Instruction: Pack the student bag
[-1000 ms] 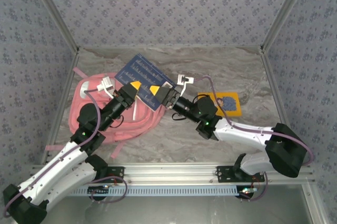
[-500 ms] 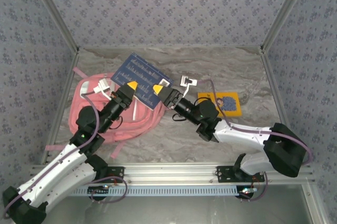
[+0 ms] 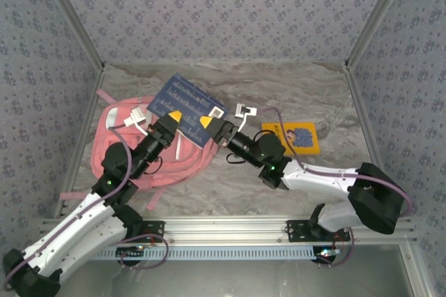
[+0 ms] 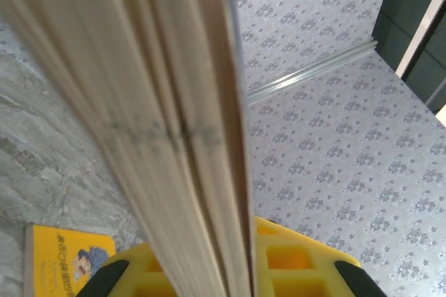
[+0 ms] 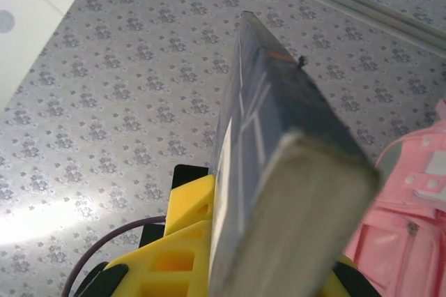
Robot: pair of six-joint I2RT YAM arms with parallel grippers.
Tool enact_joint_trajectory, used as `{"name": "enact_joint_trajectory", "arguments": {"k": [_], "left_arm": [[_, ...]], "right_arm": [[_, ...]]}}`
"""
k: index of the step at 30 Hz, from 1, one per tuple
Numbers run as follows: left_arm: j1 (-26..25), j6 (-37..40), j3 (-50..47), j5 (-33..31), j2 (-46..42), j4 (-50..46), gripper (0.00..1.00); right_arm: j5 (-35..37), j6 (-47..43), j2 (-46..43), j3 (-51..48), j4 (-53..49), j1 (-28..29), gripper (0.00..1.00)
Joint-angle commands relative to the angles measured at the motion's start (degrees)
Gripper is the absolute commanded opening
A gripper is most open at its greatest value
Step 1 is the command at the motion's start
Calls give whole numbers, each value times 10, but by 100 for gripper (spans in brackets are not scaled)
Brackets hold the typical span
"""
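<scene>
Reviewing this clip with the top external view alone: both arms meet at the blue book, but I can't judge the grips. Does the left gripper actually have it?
Observer: Yes. In the left wrist view the blue book shows its page edges running up between the yellow fingers of the left gripper.
Operator: And the right one?
Observer: The right wrist view shows the right gripper clamped across the book's corner, with the dark cover on one side and the page edge facing the camera.
Operator: Where's the bag from there?
Observer: The student bag sits right of the book, showing a white trim panel and a zipper pull.
</scene>
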Motion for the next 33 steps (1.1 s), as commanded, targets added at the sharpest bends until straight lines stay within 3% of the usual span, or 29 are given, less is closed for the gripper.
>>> {"name": "enact_joint_trajectory", "arguments": {"k": [1, 2, 4, 9, 13, 17, 23, 29, 33], "left_arm": [[1, 55, 35, -29, -17, -102, 39], [1, 77, 47, -26, -14, -143, 50], [2, 112, 79, -24, -2, -231, 61], [12, 242, 183, -52, 80, -460, 70], [35, 297, 233, -64, 176, -551, 72], [52, 336, 257, -58, 262, -569, 71], [97, 381, 332, -14, 396, -592, 62], [103, 398, 342, 27, 443, -580, 52], [109, 401, 339, 29, 459, -579, 52]], "right_arm": [[37, -44, -60, -13, -74, -10, 0], [38, -53, -77, -21, -95, -14, 0], [38, -72, -111, -36, -137, -24, 0], [23, -124, -215, -68, -289, -59, 0], [-38, -148, -271, -71, -415, -110, 0], [-67, -154, -289, -66, -507, -142, 0], [-15, -144, -295, -54, -578, -139, 0], [-32, -176, -333, -74, -606, -142, 0], [-51, -181, -364, -80, -626, -167, 0]]}}
